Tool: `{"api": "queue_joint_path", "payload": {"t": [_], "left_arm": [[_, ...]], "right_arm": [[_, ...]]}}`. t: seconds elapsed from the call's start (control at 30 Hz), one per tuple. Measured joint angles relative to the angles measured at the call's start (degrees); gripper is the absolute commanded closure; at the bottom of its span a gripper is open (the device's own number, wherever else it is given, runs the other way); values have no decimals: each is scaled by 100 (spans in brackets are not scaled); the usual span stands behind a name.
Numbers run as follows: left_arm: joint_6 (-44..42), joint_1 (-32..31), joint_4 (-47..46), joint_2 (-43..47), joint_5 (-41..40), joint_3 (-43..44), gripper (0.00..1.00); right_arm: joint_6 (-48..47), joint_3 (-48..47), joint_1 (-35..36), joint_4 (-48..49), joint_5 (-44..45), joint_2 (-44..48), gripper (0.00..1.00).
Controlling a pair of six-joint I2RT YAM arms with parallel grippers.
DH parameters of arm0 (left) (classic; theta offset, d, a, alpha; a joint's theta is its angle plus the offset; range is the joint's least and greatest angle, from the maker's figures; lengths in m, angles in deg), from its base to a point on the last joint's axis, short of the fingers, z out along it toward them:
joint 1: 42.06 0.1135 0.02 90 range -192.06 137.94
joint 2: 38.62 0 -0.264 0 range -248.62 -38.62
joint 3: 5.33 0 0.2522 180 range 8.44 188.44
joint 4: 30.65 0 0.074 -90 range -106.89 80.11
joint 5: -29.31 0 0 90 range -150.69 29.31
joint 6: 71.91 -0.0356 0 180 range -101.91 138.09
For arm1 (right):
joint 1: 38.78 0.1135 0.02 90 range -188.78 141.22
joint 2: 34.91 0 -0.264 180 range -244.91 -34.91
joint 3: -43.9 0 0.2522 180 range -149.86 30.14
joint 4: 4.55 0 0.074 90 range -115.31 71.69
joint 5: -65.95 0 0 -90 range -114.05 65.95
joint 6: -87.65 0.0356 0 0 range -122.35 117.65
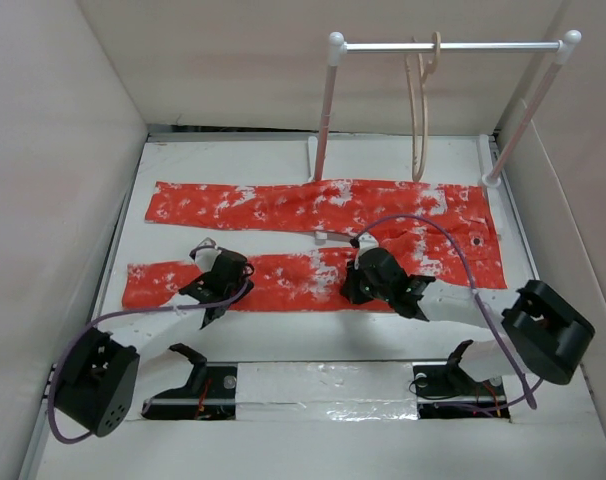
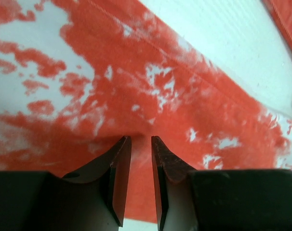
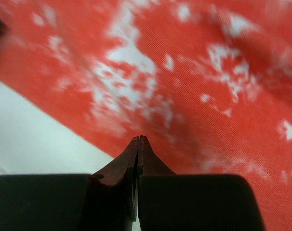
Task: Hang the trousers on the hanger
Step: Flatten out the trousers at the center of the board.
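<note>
The trousers (image 1: 283, 208) lie flat beneath both pincers. The right pincer (image 3: 140, 139) is clenched at the cloth; the left pincer (image 2: 140, 138) is nearly closed, its grasp unclear.

Robot lab test cell: plain white walls (image 1: 53, 150) box in a white table (image 1: 313, 348). Left arm (image 1: 168, 322) and right arm (image 1: 463, 310) are bolted at its near edge, purple cables (image 1: 423, 222) loose. Only furniture is a small white rack (image 1: 448, 46) with one hanger (image 1: 420, 110).
</note>
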Motion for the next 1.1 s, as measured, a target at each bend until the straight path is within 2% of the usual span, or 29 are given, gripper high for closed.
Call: {"api": "queue_joint_path", "payload": {"t": [0.13,0.23,0.33,0.47,0.6,0.63,0.73,0.8,0.87,0.9,0.93,1.0,1.03,1.1], "left_arm": [[-116,350,-376,-490,245,199,78],[-240,603,-601,-785,415,339,77],[-391,935,-822,-1099,656,514,72],[-573,1261,-986,-1565,905,901,61],[-691,1320,-955,-1534,927,1088,52],[-699,1320,-894,-1360,898,1082,51],[-675,1333,-706,-540,675,1056,51],[-570,1432,-577,79,481,1056,52],[-426,1738,-415,632,389,1021,54],[-356,1958,-350,859,339,973,56],[-293,2208,-256,1064,326,909,56],[-214,2855,13,1346,391,752,54],[-203,3202,179,1410,387,695,53],[-229,4048,538,1410,457,669,52]], "right_arm": [[146,7,-17,249,87,-787,100],[168,-326,-94,450,144,-1213,100],[195,-638,-205,629,146,-1604,100],[186,-916,-409,691,136,-1873,98],[120,-957,-476,616,118,-1858,70],[87,-957,-463,588,111,-1814,58],[-79,-938,-365,385,55,-1434,44],[-221,-907,-304,251,4,-1003,43],[-391,-872,-243,111,-57,-485,45],[-490,-872,-219,22,-94,-229,52],[-595,-868,-208,-57,-125,17,77],[-800,-828,-199,-157,-142,533,95],[-859,-787,-203,-173,-127,741,100],[-986,-654,-286,-186,-149,1137,100]]}}
